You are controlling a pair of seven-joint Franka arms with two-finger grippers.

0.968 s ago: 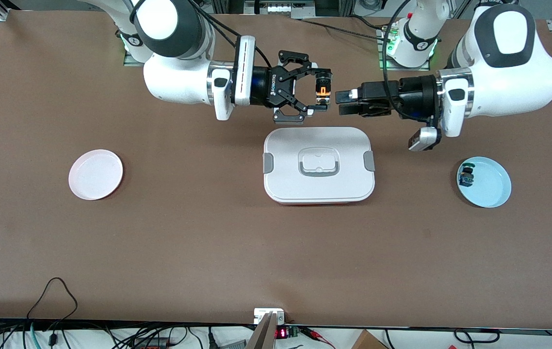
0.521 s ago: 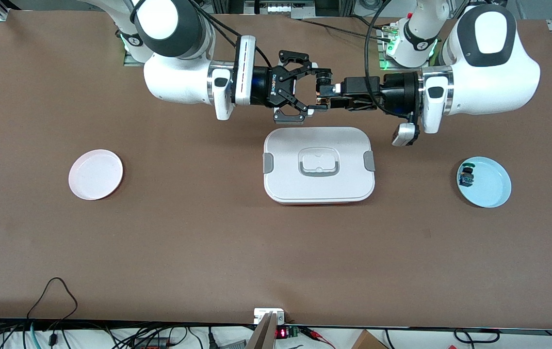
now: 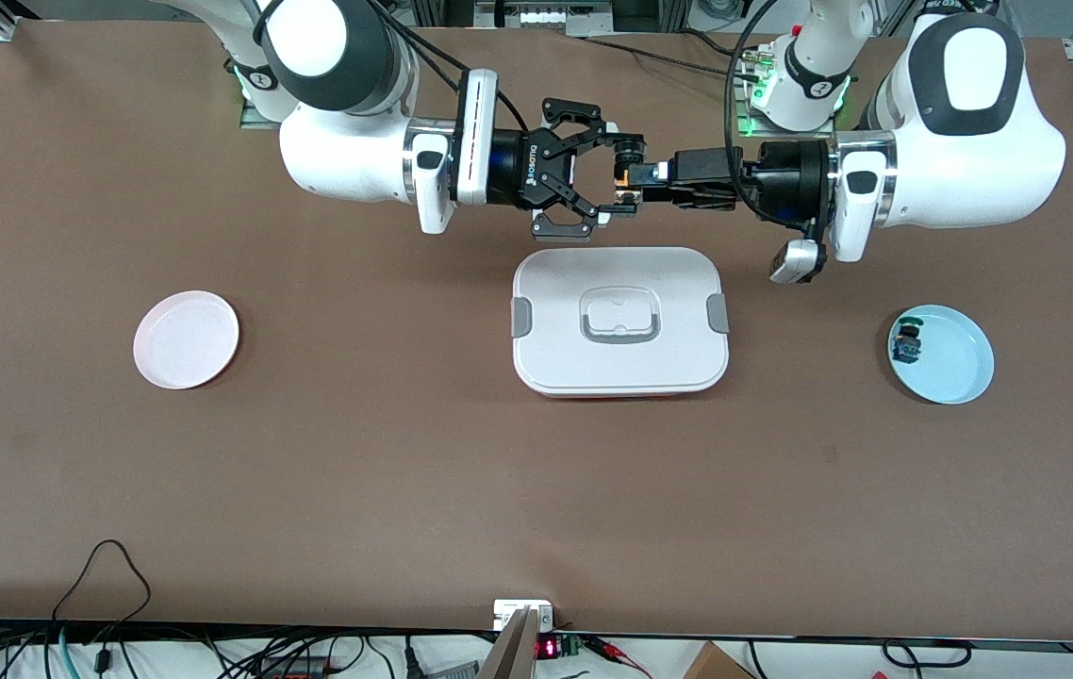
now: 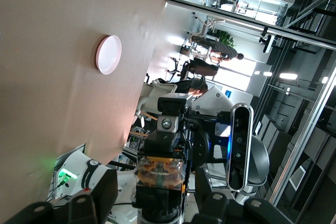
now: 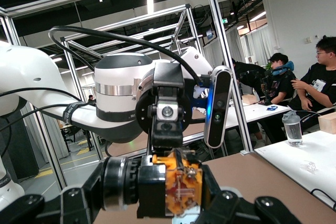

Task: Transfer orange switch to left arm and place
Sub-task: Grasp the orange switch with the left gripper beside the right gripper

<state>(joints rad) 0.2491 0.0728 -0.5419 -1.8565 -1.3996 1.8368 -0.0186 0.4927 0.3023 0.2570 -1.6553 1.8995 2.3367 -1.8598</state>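
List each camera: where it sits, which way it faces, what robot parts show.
Front view: high across the table, facing the bases; right arm, left arm, right gripper and left gripper at the orange switch, near the box.
Left wrist view: on the left wrist, facing the right arm; own gripper partly shows.
Right wrist view: on the right wrist, facing the left arm; own gripper holds the switch.
Shared: all show the switch.

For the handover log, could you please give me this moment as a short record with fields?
Stage: handover in the air, over the table just past the box's edge.
Right hand: shut on the orange switch.
Left hand: at the switch; grip unclear.
Large white lidded box: untouched.
Pale blue round plate: holds a green-capped switch.
White round plate: nothing on it.
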